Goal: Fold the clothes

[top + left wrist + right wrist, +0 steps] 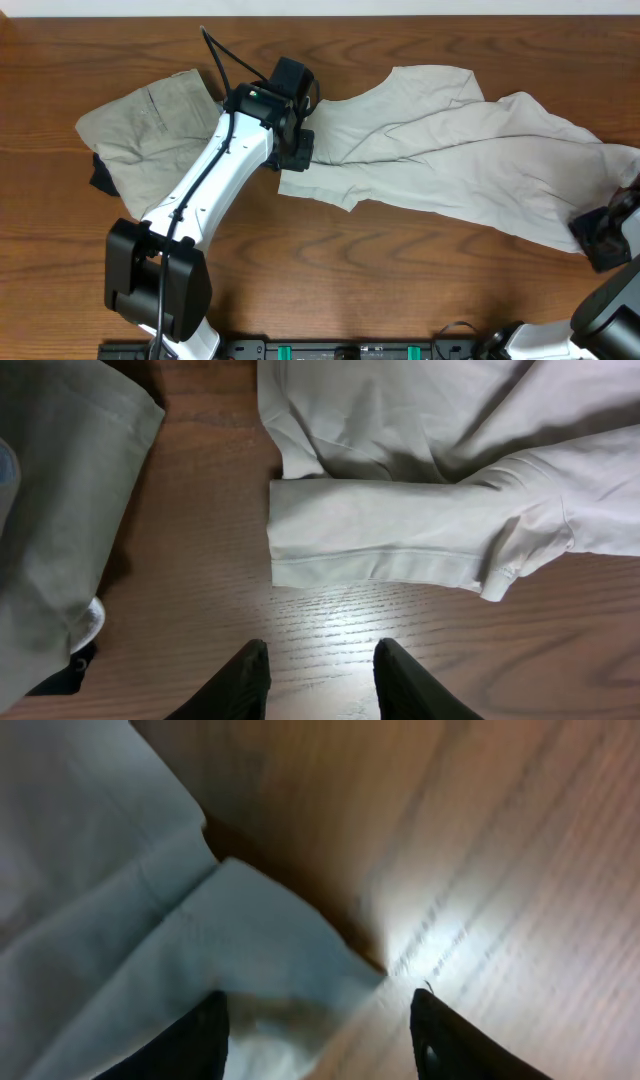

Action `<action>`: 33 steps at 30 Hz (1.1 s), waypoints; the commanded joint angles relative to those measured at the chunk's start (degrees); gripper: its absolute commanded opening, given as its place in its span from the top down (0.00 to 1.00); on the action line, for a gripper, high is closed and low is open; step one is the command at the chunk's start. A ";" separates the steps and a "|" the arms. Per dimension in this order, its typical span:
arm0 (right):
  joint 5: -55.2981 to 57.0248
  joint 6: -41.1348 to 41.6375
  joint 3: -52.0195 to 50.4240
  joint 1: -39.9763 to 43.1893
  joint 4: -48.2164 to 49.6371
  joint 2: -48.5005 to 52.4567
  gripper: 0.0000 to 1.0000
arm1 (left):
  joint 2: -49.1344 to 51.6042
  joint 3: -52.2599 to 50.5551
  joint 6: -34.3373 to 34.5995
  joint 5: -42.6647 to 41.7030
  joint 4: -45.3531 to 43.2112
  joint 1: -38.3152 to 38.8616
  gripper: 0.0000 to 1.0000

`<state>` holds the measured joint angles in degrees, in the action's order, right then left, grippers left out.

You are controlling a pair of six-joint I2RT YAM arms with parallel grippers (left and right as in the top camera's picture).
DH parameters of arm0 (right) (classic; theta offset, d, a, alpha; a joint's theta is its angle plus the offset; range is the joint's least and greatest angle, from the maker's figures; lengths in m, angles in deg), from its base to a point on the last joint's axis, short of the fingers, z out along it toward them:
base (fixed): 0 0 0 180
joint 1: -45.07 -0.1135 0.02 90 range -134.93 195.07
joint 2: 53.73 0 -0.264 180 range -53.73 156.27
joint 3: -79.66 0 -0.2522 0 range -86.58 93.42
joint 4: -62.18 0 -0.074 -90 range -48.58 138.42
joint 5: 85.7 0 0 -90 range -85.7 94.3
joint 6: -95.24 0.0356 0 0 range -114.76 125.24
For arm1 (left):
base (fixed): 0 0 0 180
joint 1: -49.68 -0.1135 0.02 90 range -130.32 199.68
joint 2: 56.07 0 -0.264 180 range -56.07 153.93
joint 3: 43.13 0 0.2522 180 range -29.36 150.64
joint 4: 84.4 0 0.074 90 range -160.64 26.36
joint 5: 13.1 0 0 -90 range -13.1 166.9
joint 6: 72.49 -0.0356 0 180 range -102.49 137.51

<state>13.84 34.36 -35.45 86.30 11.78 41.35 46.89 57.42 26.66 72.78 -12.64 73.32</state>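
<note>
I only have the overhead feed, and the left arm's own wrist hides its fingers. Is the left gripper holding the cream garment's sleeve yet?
Observer: No. In the left wrist view, the left gripper is open over the bare table. The sleeve of the cream garment lies flat just ahead of the fingertips, untouched.
Operator: And the right gripper at the far end?
Observer: The right wrist view shows the right gripper open, with a corner of the cream garment lying between its fingers, not pinched.
</note>
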 commanded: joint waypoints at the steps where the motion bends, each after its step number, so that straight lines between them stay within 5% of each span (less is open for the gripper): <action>1: 1.07 1.07 -0.26 0.48 1.64 1.36 0.55 | 0.42 -0.44 -0.37 0.09 -0.02 -0.09 0.63; 4: 0.31 1.05 -0.24 0.48 1.55 1.29 0.88 | 0.42 -0.44 -0.37 0.09 0.00 -0.09 0.63; 6: -1.03 1.03 -0.22 0.48 0.20 0.79 0.98 | 0.42 -0.44 -0.37 0.09 0.00 -0.09 0.63; 20: -6.58 -3.04 1.31 0.39 -23.91 -21.55 0.99 | 0.42 -0.44 -0.57 0.11 -0.02 -0.09 0.58; 26: -5.92 -1.55 1.31 0.39 -16.98 -26.69 0.99 | 0.42 -0.44 -0.55 0.11 -0.02 -0.09 0.57; 33: -6.27 2.45 1.29 0.37 -7.17 -18.60 0.99 | 0.42 -0.44 -0.55 0.09 -0.04 -0.09 0.57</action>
<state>7.66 34.43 -34.88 86.30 2.82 19.10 46.89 57.42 26.48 72.78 -12.64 73.32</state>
